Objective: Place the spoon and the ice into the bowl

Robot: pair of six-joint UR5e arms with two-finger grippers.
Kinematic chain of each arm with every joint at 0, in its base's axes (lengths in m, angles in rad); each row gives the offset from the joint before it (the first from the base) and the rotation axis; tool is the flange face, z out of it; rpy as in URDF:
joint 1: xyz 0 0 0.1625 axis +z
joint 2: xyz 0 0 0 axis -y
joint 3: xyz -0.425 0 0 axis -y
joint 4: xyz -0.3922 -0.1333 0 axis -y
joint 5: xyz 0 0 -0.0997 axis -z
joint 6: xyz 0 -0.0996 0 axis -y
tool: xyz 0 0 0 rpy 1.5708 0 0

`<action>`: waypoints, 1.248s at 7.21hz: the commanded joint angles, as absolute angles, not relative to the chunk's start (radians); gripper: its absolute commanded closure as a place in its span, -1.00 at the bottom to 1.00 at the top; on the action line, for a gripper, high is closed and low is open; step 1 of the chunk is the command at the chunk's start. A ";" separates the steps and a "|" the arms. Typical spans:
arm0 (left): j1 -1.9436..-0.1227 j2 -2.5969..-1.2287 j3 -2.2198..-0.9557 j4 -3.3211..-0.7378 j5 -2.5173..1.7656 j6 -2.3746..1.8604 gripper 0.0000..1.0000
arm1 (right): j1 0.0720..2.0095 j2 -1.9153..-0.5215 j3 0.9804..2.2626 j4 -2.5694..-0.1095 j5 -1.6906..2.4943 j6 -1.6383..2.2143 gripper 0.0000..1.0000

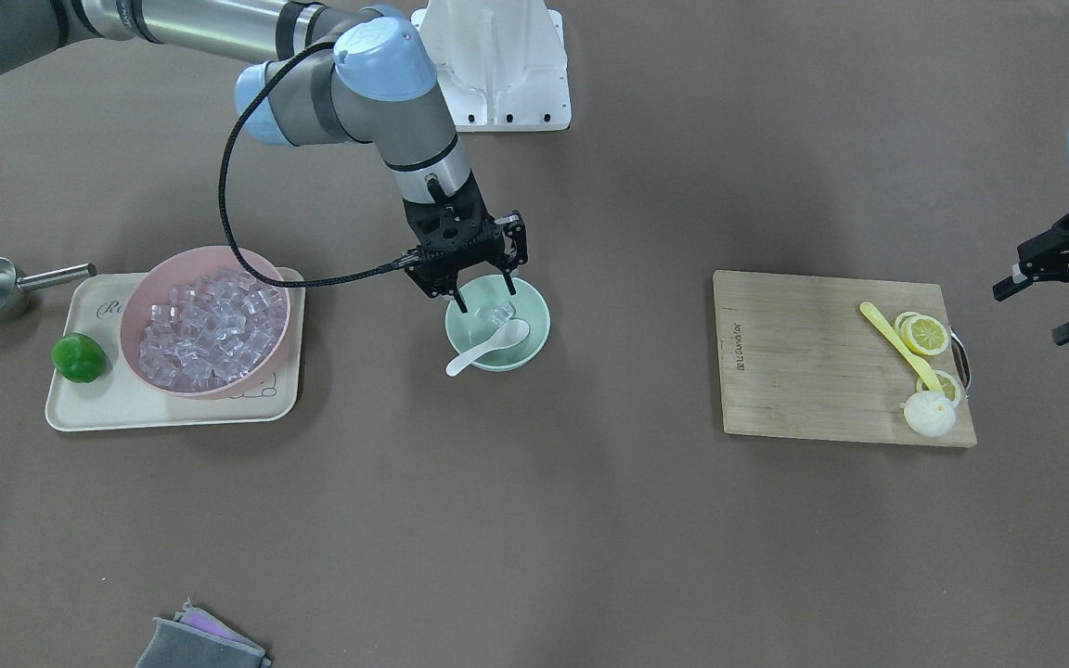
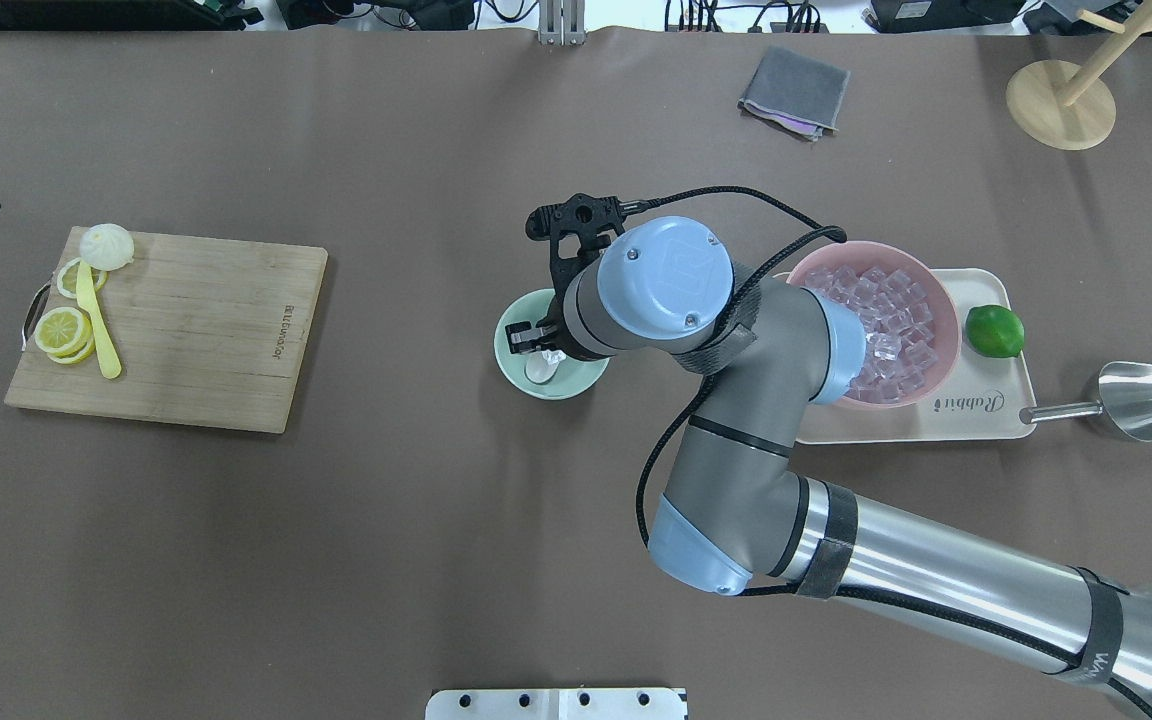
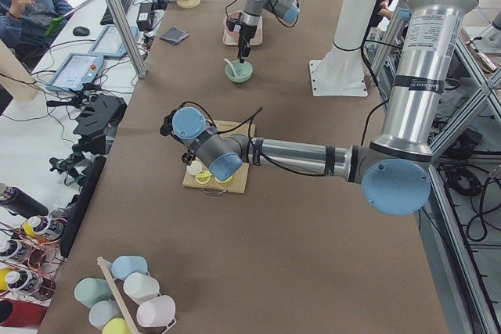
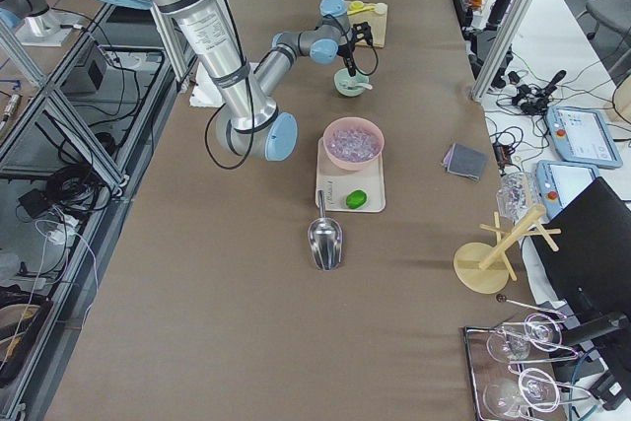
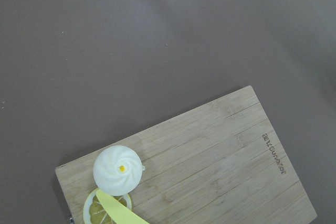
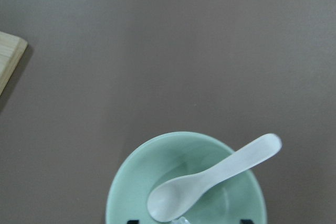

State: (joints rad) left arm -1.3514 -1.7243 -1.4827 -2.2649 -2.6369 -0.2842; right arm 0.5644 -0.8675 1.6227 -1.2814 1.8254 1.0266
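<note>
Spoon: the spoon [image 1: 488,345] is seen lying in the bowl [image 1: 534,345], scoop down near the middle, its handle propped on the rim and jutting out over the worktop [image 1: 590,520].
Ice: one clear ice cube [image 1: 501,314] is made out inside the bowl, just beside the spoon's scoop. In the right wrist view only a sliver of it shows at the bottom edge, so it cannot be told whether it is touching the scoop.
Bowl: it is set upright on the bare worktop, between the pink bowl [image 1: 210,256] of cubes on its tray [image 1: 89,408] and the cutting board [image 1: 804,362], apart from both.
Right hand: the right hand [image 1: 485,299] is held directly over the bowl with its tips above the rim. Its jaws are spread wider than the cube and nothing is gripped.
Left hand: the left hand [image 1: 1045,311] is parked off beyond the cutting board's far end, jaws apart and empty.
Done: both placements are judged complete, since spoon and ice are each found in the mint bowl.
Left: no further object is thought to be required. Only a lift of the right hand clear of the bowl is judged outstanding, to be made without the spoon handle being knocked.
</note>
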 commanded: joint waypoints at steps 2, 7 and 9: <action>-1.455 -1.680 -1.499 -2.235 -2.634 -0.273 -0.92 | 0.847 -1.119 1.831 -1.409 2.110 0.765 -0.99; -1.546 -1.476 -1.494 -2.220 -2.614 -0.132 -0.93 | 1.254 -1.601 1.927 -1.489 2.256 0.197 -1.00; -1.588 -1.439 -1.505 -2.215 -2.473 -0.103 -0.94 | 1.351 -1.695 1.904 -1.480 2.279 0.145 -1.00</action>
